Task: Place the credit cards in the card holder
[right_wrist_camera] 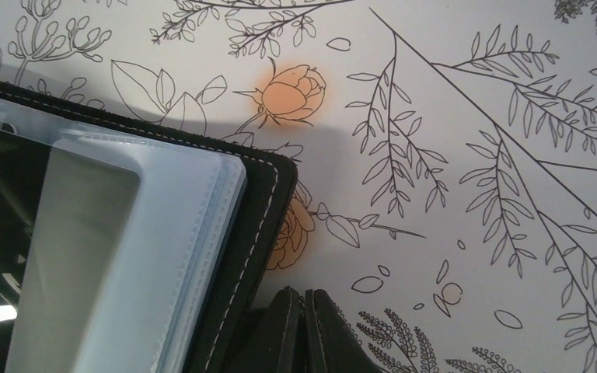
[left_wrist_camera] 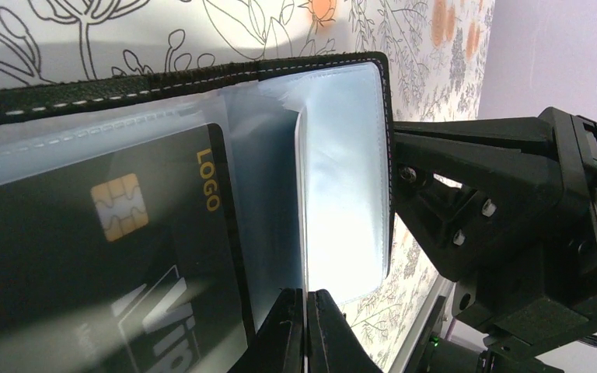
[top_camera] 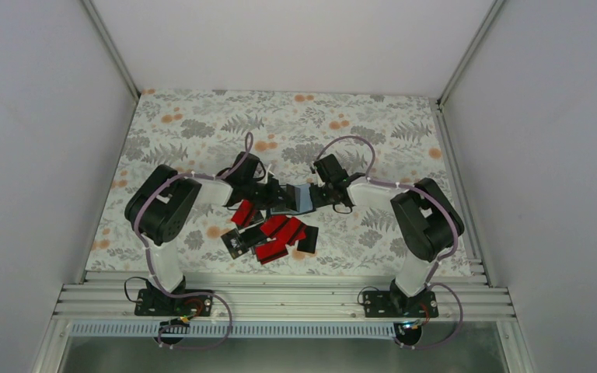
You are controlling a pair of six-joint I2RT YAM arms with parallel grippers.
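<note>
**Over the floral desk [top_camera: 186,124], left pincer [left_wrist_camera: 305,305] and right pincer [right_wrist_camera: 305,301] clamp the holder [top_camera: 301,199]**

Mid-desk, the holder is held open between the two arms. The left pincer is closed on the lower edge of a clear sleeve [left_wrist_camera: 342,194]. The right pincer is closed on the rim of the black stitched cover [right_wrist_camera: 260,210], on the opposite side. One black card [left_wrist_camera: 85,264] with a gold chip sits inside a sleeve beside the left fingers. Other cards [top_camera: 278,237], red and black, lie in an overlapping heap on the desk, just nearer the arm bases than the holder.
</note>
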